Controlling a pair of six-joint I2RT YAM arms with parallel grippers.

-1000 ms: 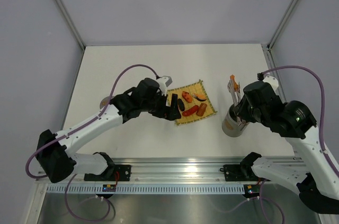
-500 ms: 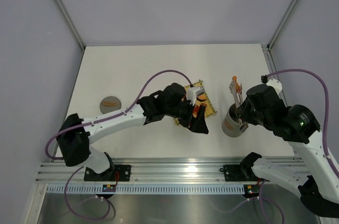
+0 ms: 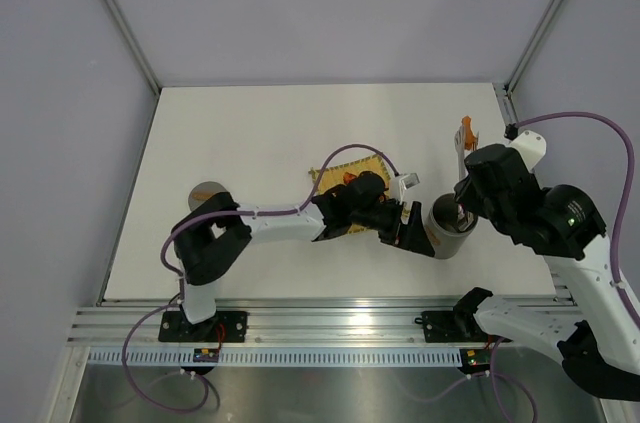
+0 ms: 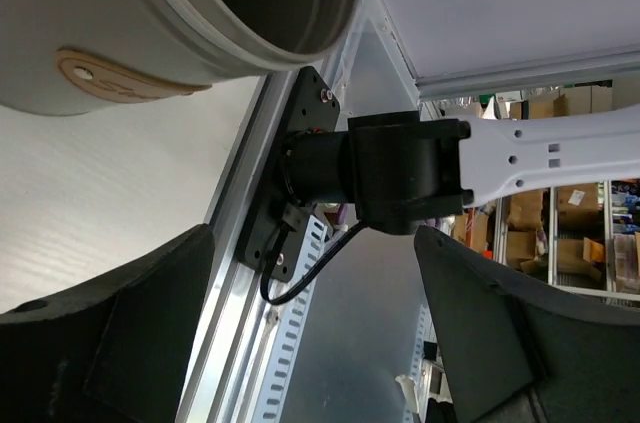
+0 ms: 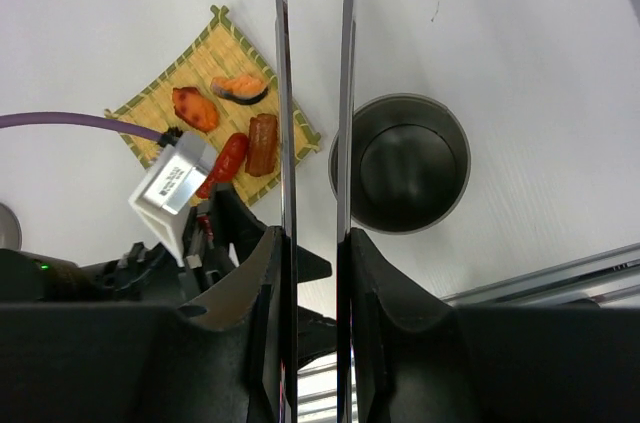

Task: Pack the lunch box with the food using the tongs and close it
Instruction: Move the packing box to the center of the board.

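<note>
Your right hand (image 5: 312,243) was clamped on the tongs (image 5: 346,93), and their tips were pinching one orange piece (image 3: 465,127), out past the far side of the lunch box (image 3: 445,238). The box stood upright and open on the desk (image 3: 250,123), just right of the yellow mat (image 5: 215,53), where the rest of the food (image 5: 228,158) lay. Your left hand (image 3: 412,233) was spread wide with nothing between its fingers, just beside the box on its left. The round lid (image 3: 203,193) sat well off to the left

Left jaws just beside the lunch box (image 3: 445,236), tongs (image 3: 461,151) beyond.
</note>
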